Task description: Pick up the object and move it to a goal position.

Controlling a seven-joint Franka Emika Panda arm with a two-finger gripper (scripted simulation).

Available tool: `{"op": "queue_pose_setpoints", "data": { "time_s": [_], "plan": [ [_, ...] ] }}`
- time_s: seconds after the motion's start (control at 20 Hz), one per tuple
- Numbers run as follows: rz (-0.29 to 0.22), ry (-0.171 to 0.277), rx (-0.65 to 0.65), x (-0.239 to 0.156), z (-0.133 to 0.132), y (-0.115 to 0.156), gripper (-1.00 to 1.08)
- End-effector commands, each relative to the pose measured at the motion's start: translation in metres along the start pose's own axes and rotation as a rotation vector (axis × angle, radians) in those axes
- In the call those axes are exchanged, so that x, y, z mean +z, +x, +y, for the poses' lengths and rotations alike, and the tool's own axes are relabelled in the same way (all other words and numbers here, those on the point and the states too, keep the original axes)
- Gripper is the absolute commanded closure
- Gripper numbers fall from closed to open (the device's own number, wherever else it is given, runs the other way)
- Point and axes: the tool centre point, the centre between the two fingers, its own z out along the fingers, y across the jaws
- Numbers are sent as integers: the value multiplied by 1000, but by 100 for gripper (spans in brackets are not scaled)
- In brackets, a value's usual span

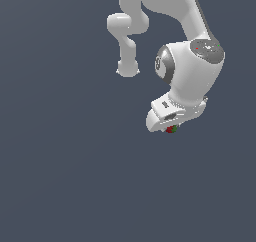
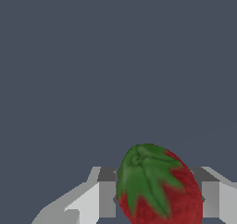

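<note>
- Fingers (image 2: 107, 197) flank the strawberry (image 2: 159, 186) on both sides, pads pressed against its flesh, so the gripper (image 1: 171, 129) is closed on it.
- Red, dimpled skin covers the fruit; a green leafy cap sits toward its 10 o'clock side in the wrist view.
- Seen from the exterior view, only a tiny red-and-green speck peeks out beneath the white gripper.
- Above it, toward 12 o'clock, the white arm (image 1: 195, 61) bends over the plain grey-blue ground (image 1: 65, 176).
</note>
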Motion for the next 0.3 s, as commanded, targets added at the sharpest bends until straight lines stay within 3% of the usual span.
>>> {"op": "queue_pose_setpoints", "data": {
  "time_s": [0.0,0.25],
  "plan": [
    [-1,0,3,-8,-9,3,108],
    [-1,0,3,-12,-14,6,108]
  ]
}}
